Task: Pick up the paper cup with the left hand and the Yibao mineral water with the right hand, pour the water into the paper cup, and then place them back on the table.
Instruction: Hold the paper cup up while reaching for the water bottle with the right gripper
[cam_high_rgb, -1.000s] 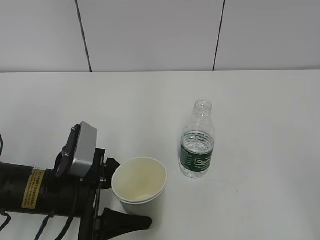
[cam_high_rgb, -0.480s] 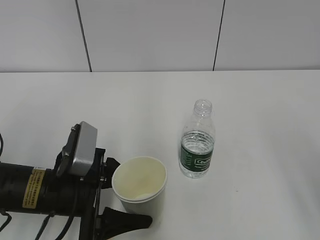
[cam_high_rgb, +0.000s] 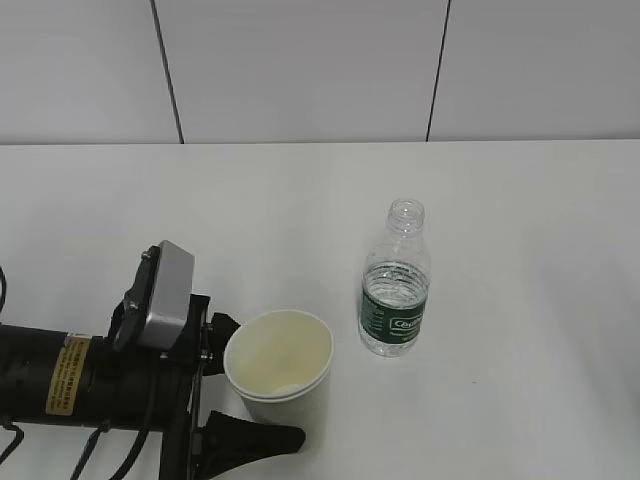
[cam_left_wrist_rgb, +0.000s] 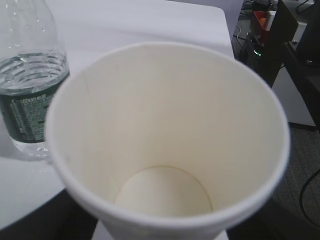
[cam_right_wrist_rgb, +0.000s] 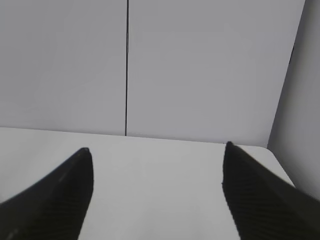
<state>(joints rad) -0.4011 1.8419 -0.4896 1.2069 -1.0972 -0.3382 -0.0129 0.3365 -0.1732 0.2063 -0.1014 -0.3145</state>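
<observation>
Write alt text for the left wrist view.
An empty white paper cup fills the frame, seen from above into its cream inside. Behind it at left, the green-labelled water bottle stands on the white table.

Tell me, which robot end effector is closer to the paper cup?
Left. The left end effector sits around the paper cup. The right end effector is open over bare table, no cup near.

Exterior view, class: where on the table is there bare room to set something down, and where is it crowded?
Bare: the table from the back wall to the Yibao mineral water, and everything right of it. Crowded: front left, where the left hand brackets the paper cup beside the bottle.
</observation>
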